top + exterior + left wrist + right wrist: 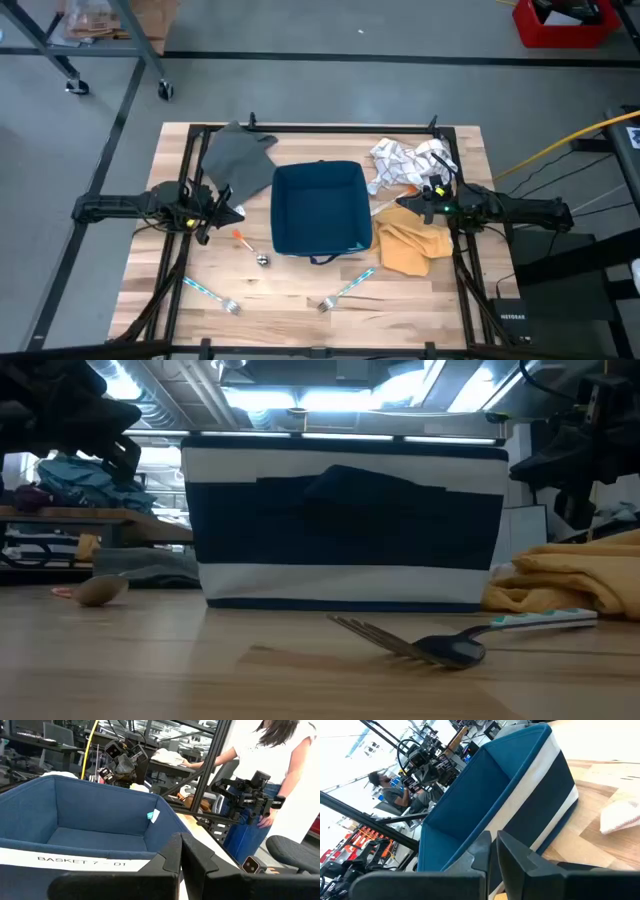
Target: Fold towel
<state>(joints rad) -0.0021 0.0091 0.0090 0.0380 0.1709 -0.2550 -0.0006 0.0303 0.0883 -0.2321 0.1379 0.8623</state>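
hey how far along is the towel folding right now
Nothing looks done yet. The grey towel, the white patterned cloth and the mustard-yellow cloth all lie loose and crumpled on the wooden table around the blue fabric basket. Nothing is in hand: the left gripper and right gripper are shut and empty, either side of the basket. All the folding is left.

Bright overhead ceiling lights glare in the low view; near tabletop blurs.

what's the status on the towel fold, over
Left gripper shut, empty, beside grey towel. Right gripper shut, empty, above yellow towel. No fold started. Blue basket sits between arms.
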